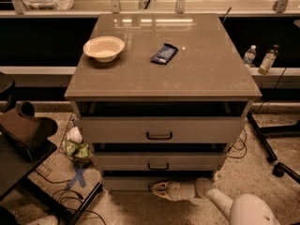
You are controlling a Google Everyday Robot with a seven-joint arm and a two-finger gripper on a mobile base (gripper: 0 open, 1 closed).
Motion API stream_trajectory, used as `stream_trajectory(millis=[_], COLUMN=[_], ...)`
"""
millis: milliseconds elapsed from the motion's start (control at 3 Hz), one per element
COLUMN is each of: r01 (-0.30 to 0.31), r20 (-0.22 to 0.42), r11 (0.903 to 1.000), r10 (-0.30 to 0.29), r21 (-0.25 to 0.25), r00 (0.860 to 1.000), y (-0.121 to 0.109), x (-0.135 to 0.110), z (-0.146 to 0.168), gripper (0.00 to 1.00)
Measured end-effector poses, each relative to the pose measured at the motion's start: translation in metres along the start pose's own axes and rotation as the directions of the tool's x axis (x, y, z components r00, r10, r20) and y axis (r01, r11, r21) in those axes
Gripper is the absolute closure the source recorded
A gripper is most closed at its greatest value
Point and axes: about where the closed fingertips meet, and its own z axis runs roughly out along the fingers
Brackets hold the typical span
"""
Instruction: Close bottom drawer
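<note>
The grey-tan cabinet (161, 78) stands in the middle of the camera view with three drawers. The bottom drawer (126, 183) is the lowest one, with a dark pull handle on its front, and sticks out a little from under the middle drawer (159, 162). My gripper (158, 189) is low at the floor, at the middle of the bottom drawer's front, pointing left along it. My white arm (234, 205) comes in from the lower right.
A cream bowl (103, 48) and a dark snack packet (164, 53) lie on the cabinet top. A dark stand (23, 135) and cables are at the lower left. Crumpled litter (75, 146) lies by the cabinet's left side. Two bottles (258, 57) stand on a ledge right.
</note>
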Motion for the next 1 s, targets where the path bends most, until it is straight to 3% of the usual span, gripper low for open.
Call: stream_trajectory(millis=[333, 667, 1000], r01=[0.000, -0.005, -0.006], r20=[0.000, 0.057, 0.057], r11=[1.0000, 0.9910, 0.9910], r10=[0.000, -0.002, -0.002], r21=[0.000, 0.134, 0.133], r00=[1.000, 0.998, 0.998], y=[0.000, -0.016, -0.013], x=[0.000, 0.003, 0.002], z=[0.000, 0.017, 0.016], gripper=[1.00, 1.00, 1.00])
